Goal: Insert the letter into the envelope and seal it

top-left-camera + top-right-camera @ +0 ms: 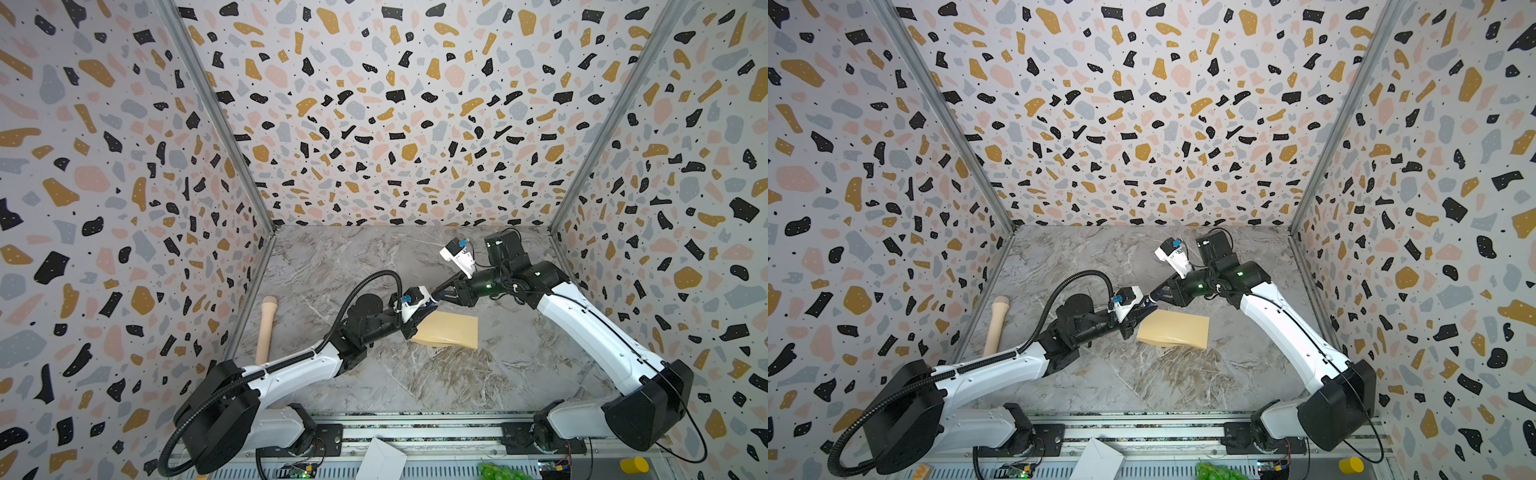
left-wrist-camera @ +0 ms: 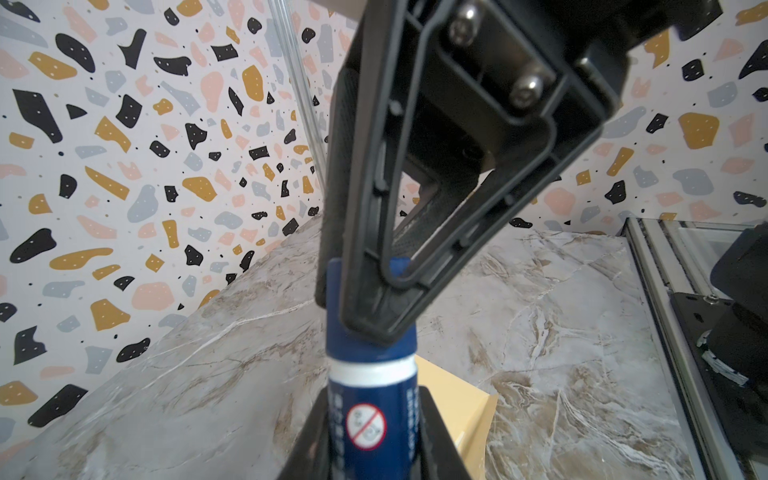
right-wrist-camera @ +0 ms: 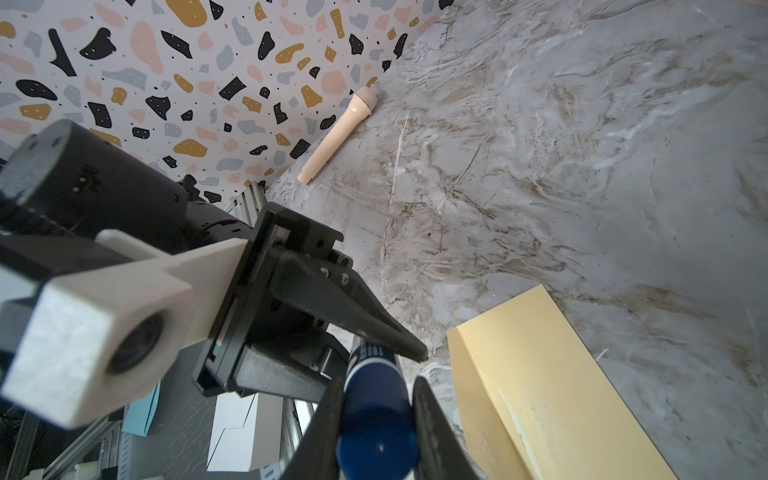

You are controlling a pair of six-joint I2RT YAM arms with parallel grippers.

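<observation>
The envelope (image 1: 451, 330), a plain tan kraft-paper rectangle, lies flat about the middle of the grey marbled bench (image 1: 415, 382), its long axis running roughly from the left edge to the right edge and skewed a little. No cream bordered letter shows in any view. Whether it is already inside cannot be told.

Just above the envelope's far-left corner the two tools meet end to end on one dark blue glue stick (image 2: 370, 374) with a white band. The left tool (image 1: 428, 309) is clamped on the labelled body. The right tool (image 1: 442, 291) is clamped on the plain blue end beyond the band, which is probably the cap. The stick's long axis runs along the line between the two tools, from near-left to far-right.

This looks like the uncapping step before the flap is glued. The envelope lies below the stick and toward the bench's near-right. The left tool, which carries the body, is the nearer one and hangs over the envelope's left end (image 3: 469, 365). The right wrist view does not show clearly whether the flap is open.

A beige microphone-shaped rod (image 1: 266, 328) lies by the left edge, well apart.
</observation>
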